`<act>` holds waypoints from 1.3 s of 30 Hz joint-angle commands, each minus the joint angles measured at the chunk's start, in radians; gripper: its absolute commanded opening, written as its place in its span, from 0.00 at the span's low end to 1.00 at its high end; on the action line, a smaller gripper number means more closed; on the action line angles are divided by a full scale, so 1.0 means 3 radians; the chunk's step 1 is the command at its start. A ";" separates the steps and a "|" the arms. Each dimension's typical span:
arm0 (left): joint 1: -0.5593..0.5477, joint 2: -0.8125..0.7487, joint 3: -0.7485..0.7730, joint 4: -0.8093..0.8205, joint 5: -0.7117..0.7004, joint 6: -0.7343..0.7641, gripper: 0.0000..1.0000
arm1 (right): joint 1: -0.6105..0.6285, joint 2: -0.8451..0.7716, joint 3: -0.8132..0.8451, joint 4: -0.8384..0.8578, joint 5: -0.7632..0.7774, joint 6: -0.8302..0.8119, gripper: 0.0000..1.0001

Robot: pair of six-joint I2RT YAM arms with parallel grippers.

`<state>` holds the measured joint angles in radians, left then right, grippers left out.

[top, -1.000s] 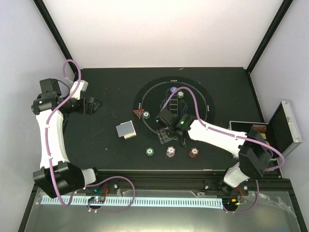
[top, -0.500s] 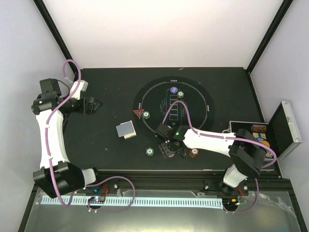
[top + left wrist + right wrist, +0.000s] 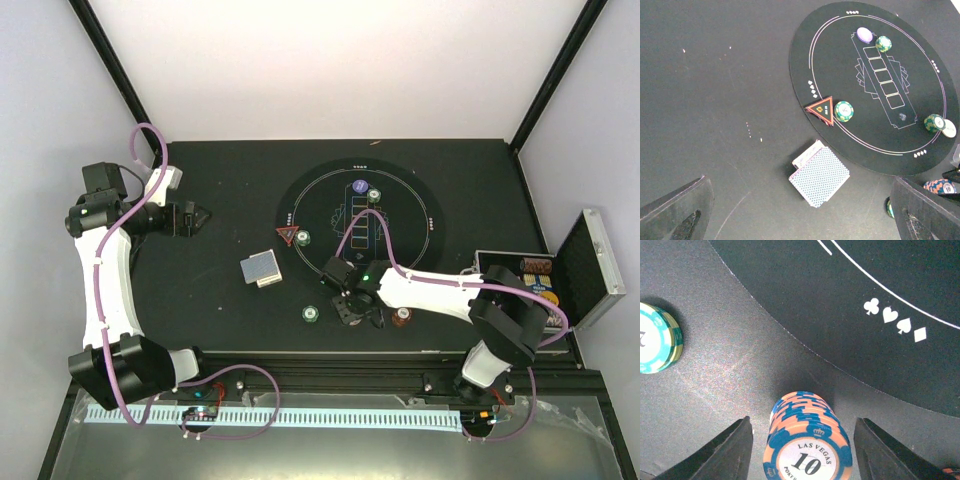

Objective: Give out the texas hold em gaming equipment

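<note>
- I am hovering the right end effector (image 3: 353,310) low over the desk (image 3: 220,180). Its fingers are standing apart on either side of an orange-and-blue chip stack (image 3: 807,440), with a gap showing on each side.
- Green chips (image 3: 657,337) are lying off to that end effector's left, and the round mat (image 3: 865,280) is spreading just ahead of it.
- The left end effector (image 3: 195,217) is hanging with fingers spread wide. The card deck (image 3: 819,175) is lying ahead of it, and the red triangle marker (image 3: 822,109) is sitting farther ahead, at the mat's edge.
</note>
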<state>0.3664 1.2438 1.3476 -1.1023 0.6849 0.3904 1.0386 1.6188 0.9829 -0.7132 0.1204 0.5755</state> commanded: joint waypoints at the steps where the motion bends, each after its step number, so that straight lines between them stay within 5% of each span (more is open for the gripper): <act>1: 0.0036 0.0011 0.0076 -0.0047 0.0065 0.0053 0.99 | 0.0025 0.0032 -0.0017 0.0051 0.0011 0.0025 0.57; 18: 0.0057 0.0014 0.0069 -0.0049 0.0070 0.0069 0.99 | 0.0025 -0.0009 0.0087 -0.0075 0.0118 0.0015 0.28; 31: 0.0091 0.0030 0.0069 -0.0061 0.0087 0.0084 0.99 | 0.0023 0.0134 0.0829 -0.0423 0.0257 -0.0205 0.27; 39: 0.0101 0.0048 0.0099 -0.0075 0.0096 0.0082 0.99 | -0.0096 0.1058 0.1880 -0.0463 0.0248 -0.0458 0.27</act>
<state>0.3866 1.2499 1.3476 -1.1027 0.6861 0.3981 1.0317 1.8130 1.4139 -0.8440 0.1810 0.4900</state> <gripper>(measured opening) 0.988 0.427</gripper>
